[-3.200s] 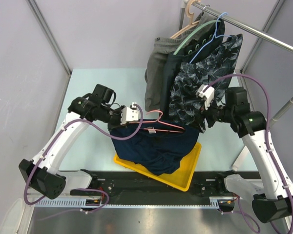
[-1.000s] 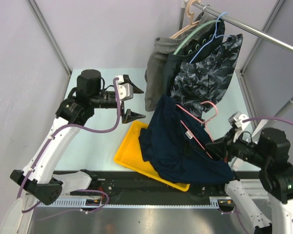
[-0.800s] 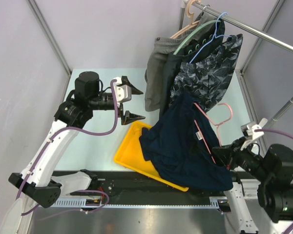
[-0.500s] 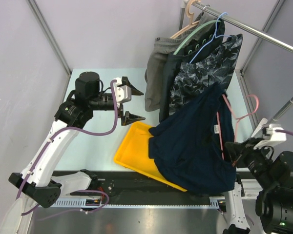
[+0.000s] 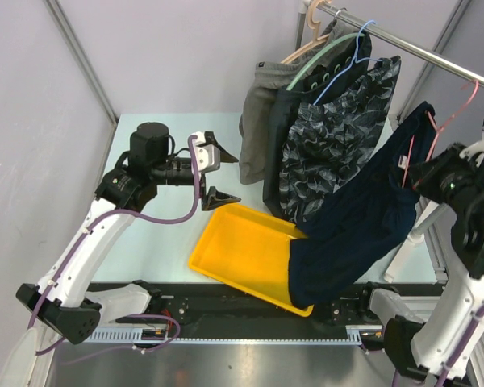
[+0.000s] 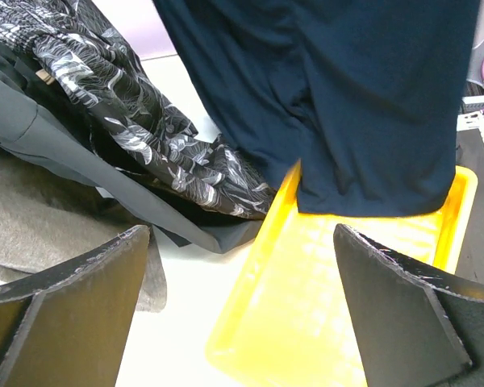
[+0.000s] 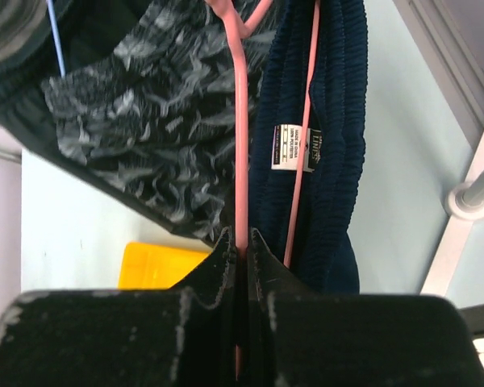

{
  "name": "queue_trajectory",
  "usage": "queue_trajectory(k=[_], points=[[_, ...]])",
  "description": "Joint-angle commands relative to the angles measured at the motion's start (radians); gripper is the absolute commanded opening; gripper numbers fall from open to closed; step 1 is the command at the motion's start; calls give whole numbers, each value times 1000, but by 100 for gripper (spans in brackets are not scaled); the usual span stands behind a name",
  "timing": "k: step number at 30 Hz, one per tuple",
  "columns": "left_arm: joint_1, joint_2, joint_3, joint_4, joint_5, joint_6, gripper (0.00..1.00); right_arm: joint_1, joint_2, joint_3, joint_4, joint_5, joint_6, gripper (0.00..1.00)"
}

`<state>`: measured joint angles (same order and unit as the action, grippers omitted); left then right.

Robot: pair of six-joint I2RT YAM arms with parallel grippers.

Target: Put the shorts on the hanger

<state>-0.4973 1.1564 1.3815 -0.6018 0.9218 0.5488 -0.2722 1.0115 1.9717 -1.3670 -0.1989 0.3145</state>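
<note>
The dark navy shorts (image 5: 363,218) hang from the thin pink hanger (image 5: 432,133), lifted high at the right below the rail (image 5: 436,56). My right gripper (image 5: 432,173) is shut on the hanger's wire; in the right wrist view the wire (image 7: 240,121) runs straight into the closed jaws of the right gripper (image 7: 241,239), with the shorts' waistband (image 7: 339,105) and white label (image 7: 293,147) beside it. The shorts' hem hangs over the yellow tray (image 5: 242,258). My left gripper (image 5: 215,172) stands open above the table left of the tray, holding nothing; in its own view the left gripper (image 6: 242,310) faces the tray (image 6: 323,314) and the shorts (image 6: 347,105).
On the rail hang black-grey patterned shorts (image 5: 339,137) on a blue wire hanger (image 5: 347,64), a dark garment on a mint-green hanger (image 5: 323,56) and grey shorts (image 5: 260,113). A white upright post (image 7: 474,193) stands at the right. Grey walls enclose the table.
My right arm has swung the hanger and shorts up and to the right, from over the tray toward the rail. The left gripper has opened and moved up.
</note>
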Motion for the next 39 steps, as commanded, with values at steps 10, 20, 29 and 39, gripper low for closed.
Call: queue_trajectory(k=[10,20,29,39], points=[[-6,6,24,-41,9,39,100,10,176,133,341,12,64,0],[-6,-7,1,-64,-29,36,100,304,205,12,442,272,67,0],[-6,-44,-101,-69,-66,-13,100,335,220,-45,523,366,93,0],[-18,-44,-166,-151,-61,98,96,337,249,-96,597,429,109,0]])
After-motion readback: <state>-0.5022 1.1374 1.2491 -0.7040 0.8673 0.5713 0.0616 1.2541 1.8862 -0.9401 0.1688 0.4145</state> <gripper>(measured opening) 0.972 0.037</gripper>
